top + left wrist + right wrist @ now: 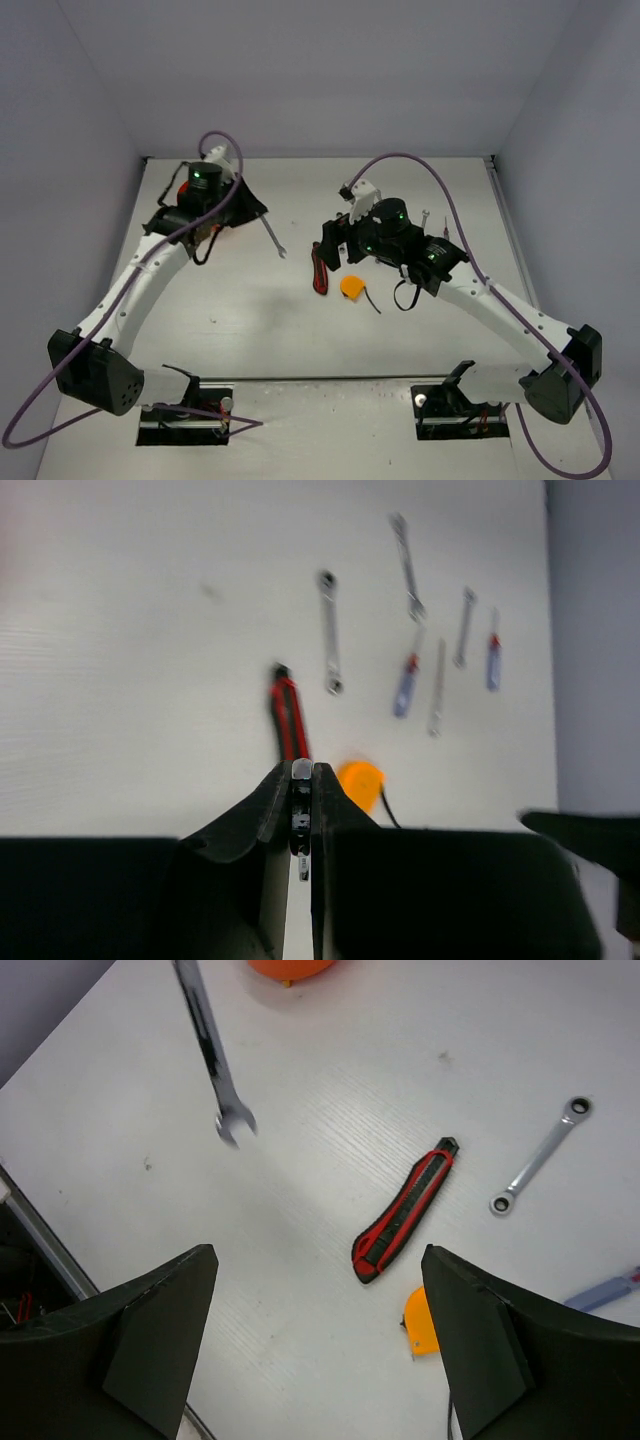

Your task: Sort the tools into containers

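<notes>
Evidently the left pincer is clamped on a thin wrench near the orange tub, prob. to drop it in. The right pincer gapes wide over the red-black tool (flat on the counter), not yet lined up to grab.

The top edge cuts off the orange tub, and the right fingers half hide the tape measure.
</notes>
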### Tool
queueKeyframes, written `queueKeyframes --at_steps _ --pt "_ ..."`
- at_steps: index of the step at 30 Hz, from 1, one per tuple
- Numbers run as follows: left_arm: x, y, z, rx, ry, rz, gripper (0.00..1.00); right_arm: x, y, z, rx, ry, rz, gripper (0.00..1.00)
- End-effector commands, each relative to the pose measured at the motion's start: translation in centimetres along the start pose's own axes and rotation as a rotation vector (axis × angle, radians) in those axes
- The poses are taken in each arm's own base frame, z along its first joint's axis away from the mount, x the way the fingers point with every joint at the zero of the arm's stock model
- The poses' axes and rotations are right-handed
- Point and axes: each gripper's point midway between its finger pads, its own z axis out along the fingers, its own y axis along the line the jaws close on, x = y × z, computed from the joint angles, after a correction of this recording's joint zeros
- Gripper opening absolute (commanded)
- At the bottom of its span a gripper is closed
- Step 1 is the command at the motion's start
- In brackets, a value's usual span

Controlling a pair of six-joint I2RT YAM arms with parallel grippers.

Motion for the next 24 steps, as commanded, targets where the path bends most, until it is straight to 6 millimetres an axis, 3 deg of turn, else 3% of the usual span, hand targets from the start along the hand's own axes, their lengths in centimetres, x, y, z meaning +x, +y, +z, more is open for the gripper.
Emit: queueKeyframes --at_steps 1,4,8,14,18,24 --pt "-9.1 5.3 -5.2 -0.197 -0.24 0.085 0.0 -2.7 -1.6 -2.9 0.069 -0.137 -0.006 0.81" --pt "-13.2 9.3 -7.0 -0.332 -0.321 0.101 0.0 -1.9 -2.6 -3.7 0.108 -0.136 0.011 0.81" --pt "-17.4 13.2 -7.7 -0.458 -0.393 0.057 0.0 -0.7 -3.3 -4.3 0.132 -0.129 0.034 0.81" --pt "-22.2 17.0 -5.5 -0.543 -0.458 0.035 0.0 0.2 -3.5 -4.8 0.139 -0.119 0.058 0.81" --pt "-25.7 17.8 -5.1 -0.558 -0.491 0.128 0.0 0.8 -3.4 -5.1 0.134 -0.113 0.069 0.81" --pt "-27.9 17.9 -2.0 -0.483 -0.474 0.376 0.0 1.6 -3.3 -5.4 0.125 -0.101 0.08 0.81"
